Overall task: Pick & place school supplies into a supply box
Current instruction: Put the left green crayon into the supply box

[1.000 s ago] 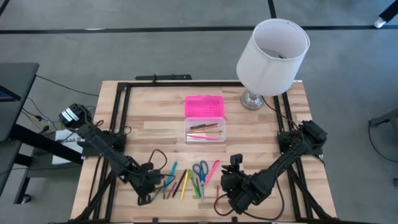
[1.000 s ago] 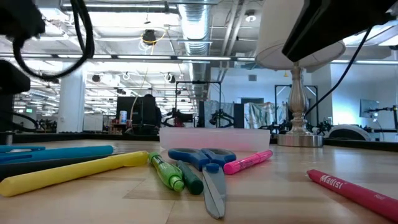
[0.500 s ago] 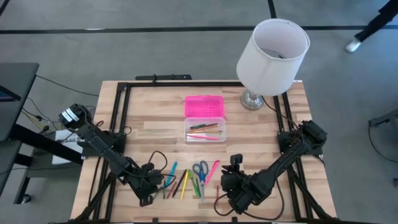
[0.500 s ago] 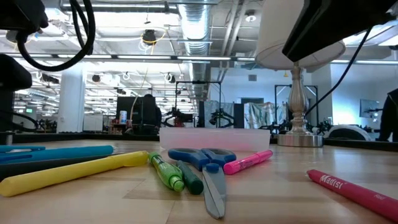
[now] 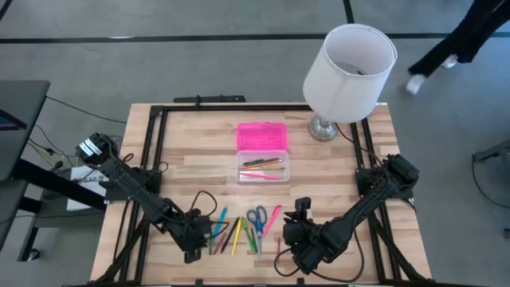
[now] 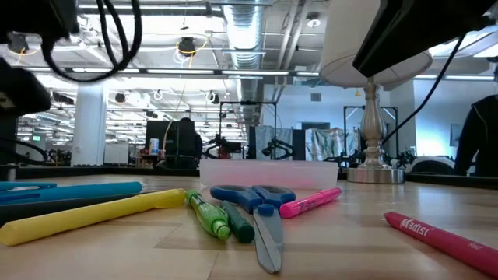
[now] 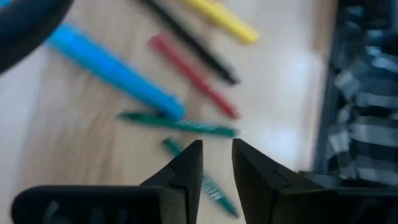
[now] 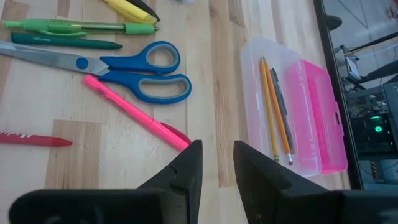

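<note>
a white lamp (image 5: 348, 64) stands at the surface's (image 5: 199, 163) far right corner. the supply box (image 5: 263, 167) lies open, pink lid flat, with a few pencils (image 8: 272, 106) inside. both grippers, left (image 5: 194, 239) and right (image 5: 299, 255), hover by the scattered pens (image 5: 235, 235) and scissors (image 5: 256, 217), fingers slightly parted, holding nothing.

Robotics lab: exposed ducts (image 6: 249, 35), test rigs (image 6: 233, 140)

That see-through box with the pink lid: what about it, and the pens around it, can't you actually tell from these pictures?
- Supply box, high view: the thin items inside are too small to count.
- Same box, low view: only its clear wall shows; contents hidden.
- Left wrist view: the blue pen and its neighbours are blurred, so printing is unreadable.
- Red marker, low view: cut off by the picture's edge.
</note>
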Motion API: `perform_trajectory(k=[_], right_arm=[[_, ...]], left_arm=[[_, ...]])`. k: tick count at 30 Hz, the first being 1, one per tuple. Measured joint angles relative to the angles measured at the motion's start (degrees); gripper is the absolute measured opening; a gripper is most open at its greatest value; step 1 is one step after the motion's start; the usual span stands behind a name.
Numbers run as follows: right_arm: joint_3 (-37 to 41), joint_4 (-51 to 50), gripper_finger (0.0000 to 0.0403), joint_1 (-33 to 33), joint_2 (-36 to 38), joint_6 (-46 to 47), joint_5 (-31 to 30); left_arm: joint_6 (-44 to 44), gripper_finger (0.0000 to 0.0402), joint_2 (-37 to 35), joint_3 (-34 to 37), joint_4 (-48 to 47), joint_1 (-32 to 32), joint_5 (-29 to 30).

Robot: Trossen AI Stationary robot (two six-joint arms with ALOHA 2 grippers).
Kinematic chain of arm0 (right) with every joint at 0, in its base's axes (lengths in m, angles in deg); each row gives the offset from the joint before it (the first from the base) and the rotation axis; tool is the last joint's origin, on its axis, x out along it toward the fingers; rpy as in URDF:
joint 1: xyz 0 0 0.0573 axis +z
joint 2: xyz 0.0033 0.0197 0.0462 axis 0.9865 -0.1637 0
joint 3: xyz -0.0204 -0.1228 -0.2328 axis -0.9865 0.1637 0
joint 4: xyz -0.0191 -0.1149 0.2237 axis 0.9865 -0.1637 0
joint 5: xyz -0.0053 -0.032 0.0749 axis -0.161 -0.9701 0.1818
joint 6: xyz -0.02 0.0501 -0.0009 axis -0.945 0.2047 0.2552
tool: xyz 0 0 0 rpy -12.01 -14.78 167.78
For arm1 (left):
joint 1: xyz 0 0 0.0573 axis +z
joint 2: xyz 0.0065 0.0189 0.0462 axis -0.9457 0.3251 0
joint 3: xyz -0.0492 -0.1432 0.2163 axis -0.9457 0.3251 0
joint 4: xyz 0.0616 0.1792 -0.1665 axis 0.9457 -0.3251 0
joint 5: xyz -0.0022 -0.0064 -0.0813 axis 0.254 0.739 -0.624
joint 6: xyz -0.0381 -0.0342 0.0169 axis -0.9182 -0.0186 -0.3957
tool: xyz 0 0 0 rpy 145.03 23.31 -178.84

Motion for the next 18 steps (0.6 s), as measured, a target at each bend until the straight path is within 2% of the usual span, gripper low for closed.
perform_trajectory(k=[3,11,14,18], right_arm=[[0.00,-0.59,0.0086,0.21,0.00,0.00,-0.02],[0.00,-1.06,0.0086,0.50,0.00,0.00,-0.01],[0.00,-1.06,0.0086,0.14,0.02,-0.33,-0.06],[-0.02,-1.04,0.0086,-0.38,0.02,-0.39,-0.04]], left_arm=[[-4.18,0.0106,0.61,0.00,-2.16,-0.06,-0.24],[-8.86,0.0183,4.20,-0.17,1.47,-0.07,-4.14],[-10.70,0.0198,5.66,-0.17,-0.42,-0.07,-6.54],[-11.07,0.0202,6.21,-0.22,-1.72,-0.07,-6.70]])
